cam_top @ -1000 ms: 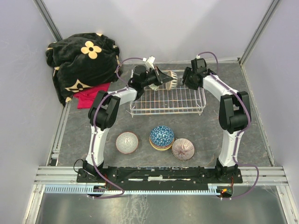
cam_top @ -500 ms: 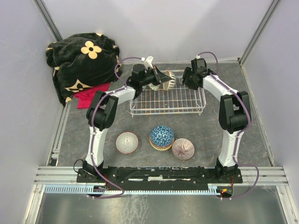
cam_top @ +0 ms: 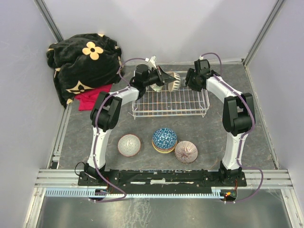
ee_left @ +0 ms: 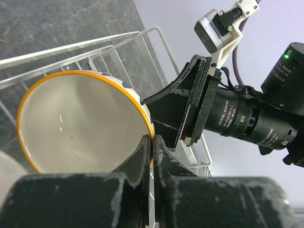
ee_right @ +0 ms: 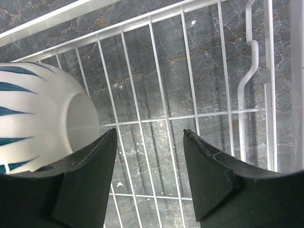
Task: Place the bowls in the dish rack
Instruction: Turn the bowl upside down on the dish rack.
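Orange-rimmed white ceramic bowl (ee_left: 80, 128) is rim-pinched by left gripper (ee_left: 152, 142), seemingly to stand it in the far white wire dish rack (ee_left: 95, 45); right gripper (ee_right: 149, 135) gapes wide.

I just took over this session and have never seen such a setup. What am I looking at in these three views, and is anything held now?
A left arm and a right arm stand at the table's near edge. The overhead view looks down on both; the other two come from a camera on each wrist. The left gripper is shut on the rim of an orange-rimmed bowl, tilted over the dish rack. The right gripper hangs open above the rack. Near the bases wait a pink bowl, a blue bowl stacked on another, and a purple-white bowl.
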